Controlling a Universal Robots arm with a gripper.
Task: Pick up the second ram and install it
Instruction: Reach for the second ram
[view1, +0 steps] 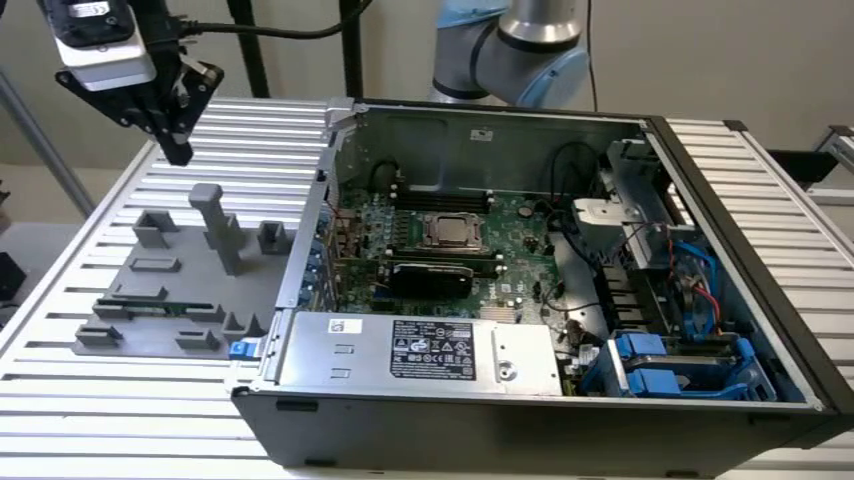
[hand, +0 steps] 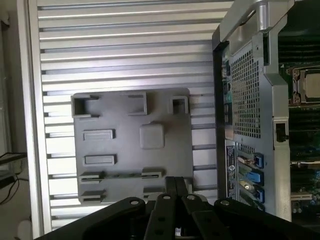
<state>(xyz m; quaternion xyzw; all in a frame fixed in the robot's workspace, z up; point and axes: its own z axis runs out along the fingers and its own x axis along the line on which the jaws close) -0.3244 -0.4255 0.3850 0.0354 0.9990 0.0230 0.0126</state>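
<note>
The second ram (view1: 156, 304) is a thin green stick standing on edge between two low holder blocks, at the near end of the grey holder plate (view1: 147, 330) on the exterior view's left. From above, the ram (hand: 122, 175) is a thin dark line. My gripper (view1: 175, 152) hangs well above the plate's far end, away from the ram. Its black fingers (hand: 171, 184) are shut together with nothing between them. The green motherboard (view1: 454, 250) lies inside the open computer case (view1: 534, 400).
A tall grey post (view1: 220, 228) and several smaller blocks stand on the holder plate under my gripper. The case's metal wall (hand: 250, 90) rises right beside the plate. A ribbed metal table (view1: 80, 400) carries both. Cables and blue drive bays (view1: 667, 365) fill the case's right side.
</note>
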